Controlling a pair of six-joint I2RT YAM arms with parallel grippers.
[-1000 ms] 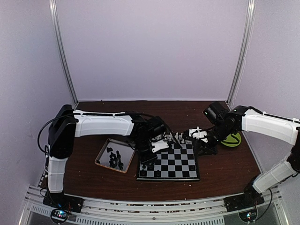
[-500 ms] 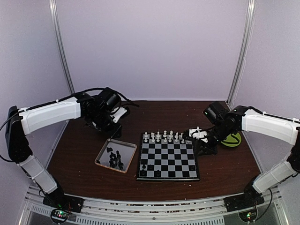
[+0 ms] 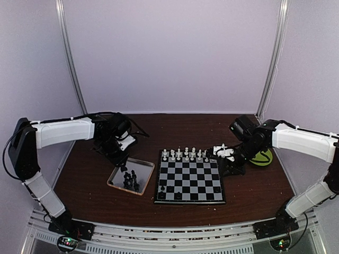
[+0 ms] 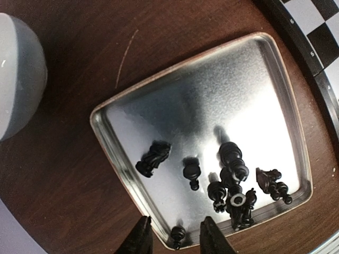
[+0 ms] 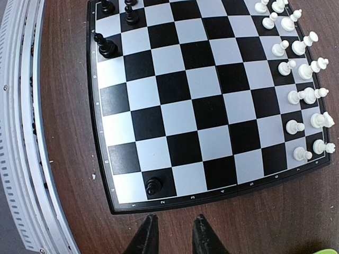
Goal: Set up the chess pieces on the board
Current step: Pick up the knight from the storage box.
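Note:
The board (image 3: 197, 183) lies at the table's middle. White chess pieces (image 3: 185, 154) fill its two far rows; they also show in the right wrist view (image 5: 302, 69). A few black pieces (image 5: 107, 47) stand on its near rows, one (image 5: 153, 186) by the right edge. More black pieces (image 4: 233, 180) lie in the silver tray (image 4: 106, 132), left of the board (image 3: 114, 177). My left gripper (image 4: 175, 238) is open over the tray's corner, a black pawn (image 4: 177, 234) between its fingertips. My right gripper (image 5: 175, 233) is open and empty over the table beside the board's right edge.
A green and black object (image 3: 261, 156) lies right of the board behind my right arm. A metal rail (image 5: 21, 132) runs along the table's near edge. A grey rounded part (image 4: 16, 74) shows beside the tray in the left wrist view.
My left arm left the board's near-left corner, swung out to the back left, then came down over the tray. My right arm has not moved.

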